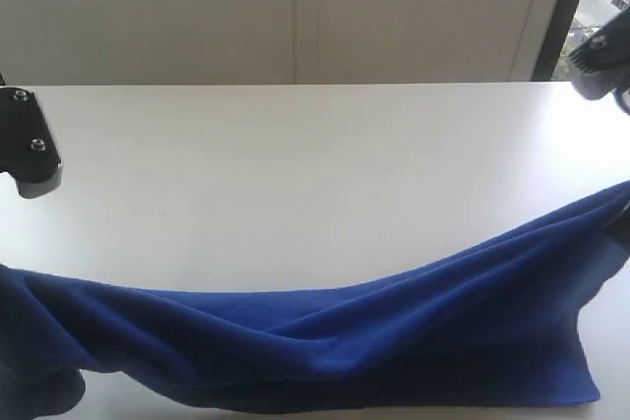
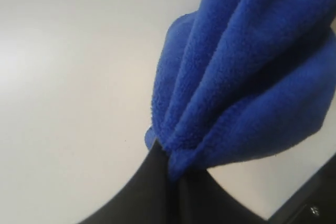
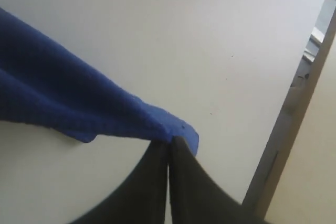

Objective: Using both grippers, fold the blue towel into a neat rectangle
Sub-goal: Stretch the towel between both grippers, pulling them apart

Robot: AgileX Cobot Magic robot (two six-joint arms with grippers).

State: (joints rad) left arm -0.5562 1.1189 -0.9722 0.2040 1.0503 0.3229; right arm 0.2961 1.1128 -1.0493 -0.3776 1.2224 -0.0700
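The blue towel [image 1: 325, 341] hangs stretched across the front of the white table [image 1: 295, 174], sagging in the middle, its ends lifted at the left and right edges of the exterior view. In the left wrist view my left gripper [image 2: 170, 166] is shut on a bunched end of the blue towel [image 2: 241, 72]. The right wrist view shows my right gripper [image 3: 169, 142] shut on a thin corner of the blue towel [image 3: 68, 98]. Neither gripper's tips show in the exterior view; only arm parts appear at the left edge [image 1: 28, 150] and top right [image 1: 600, 61].
The table's right edge [image 3: 283, 129] runs close to my right gripper, with a window frame beyond it. A pale wall [image 1: 295, 7] stands behind the table's far edge.
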